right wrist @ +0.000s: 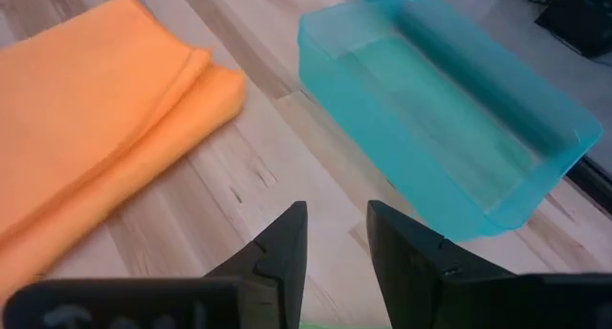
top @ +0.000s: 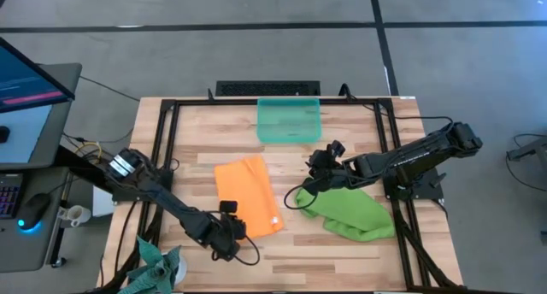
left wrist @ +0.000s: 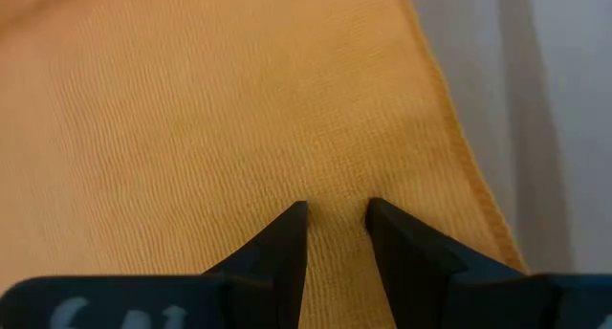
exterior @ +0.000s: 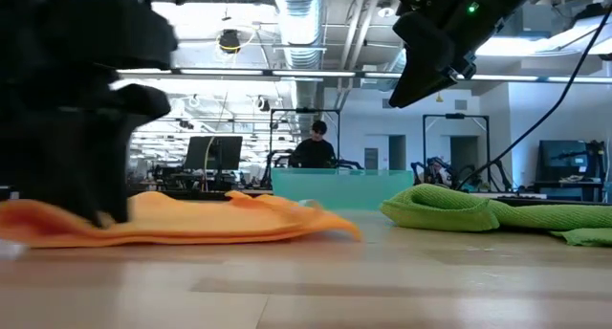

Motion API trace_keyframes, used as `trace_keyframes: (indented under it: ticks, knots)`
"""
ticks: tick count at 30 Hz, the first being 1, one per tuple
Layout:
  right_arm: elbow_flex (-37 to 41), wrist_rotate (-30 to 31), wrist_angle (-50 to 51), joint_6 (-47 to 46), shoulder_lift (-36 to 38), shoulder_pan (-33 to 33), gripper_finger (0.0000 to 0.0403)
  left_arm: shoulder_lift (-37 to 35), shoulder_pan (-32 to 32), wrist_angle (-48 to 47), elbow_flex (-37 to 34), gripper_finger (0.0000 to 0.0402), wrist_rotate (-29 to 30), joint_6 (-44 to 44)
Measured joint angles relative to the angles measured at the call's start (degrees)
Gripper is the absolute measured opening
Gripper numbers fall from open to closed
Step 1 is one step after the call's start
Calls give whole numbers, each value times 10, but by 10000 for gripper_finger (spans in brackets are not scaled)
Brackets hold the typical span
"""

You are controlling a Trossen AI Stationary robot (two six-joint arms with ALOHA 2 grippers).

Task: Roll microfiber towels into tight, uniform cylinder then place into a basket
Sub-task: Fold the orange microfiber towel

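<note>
The orange towel lies flat and folded over on the table's middle. My left gripper points steeply down at the towel's near end, close to a hemmed edge, its fingers a narrow gap apart with smooth cloth showing between them. The lime green towel lies bunched on the right. My right gripper hangs open above the green towel's far-left end and holds nothing. It faces the teal basket at the table's far side. My left gripper has its fingertips down at the orange towel's near end, slanting from above. The low view shows the gripper reaching the towel's surface. I cannot tell whether the tips touch the cloth. No cloth is gathered between them.
A dark teal-grey cloth lies at the near-left corner. Black frame rails run along the table's sides. A monitor and a mouse sit off the left edge. A person shows in the room behind.
</note>
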State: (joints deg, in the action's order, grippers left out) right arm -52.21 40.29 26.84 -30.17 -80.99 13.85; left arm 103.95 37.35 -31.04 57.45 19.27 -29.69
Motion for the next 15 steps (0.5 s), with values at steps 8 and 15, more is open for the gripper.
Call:
trace_keyframes:
  ticks: [8,15]
  knots:
    - [0,0,-24,0,0,0,134,-37,18,-53,-3,111,-15,-29]
    - [0,1,-58,30,0,11,134,-86,29,-75,-2,112,35,-27]
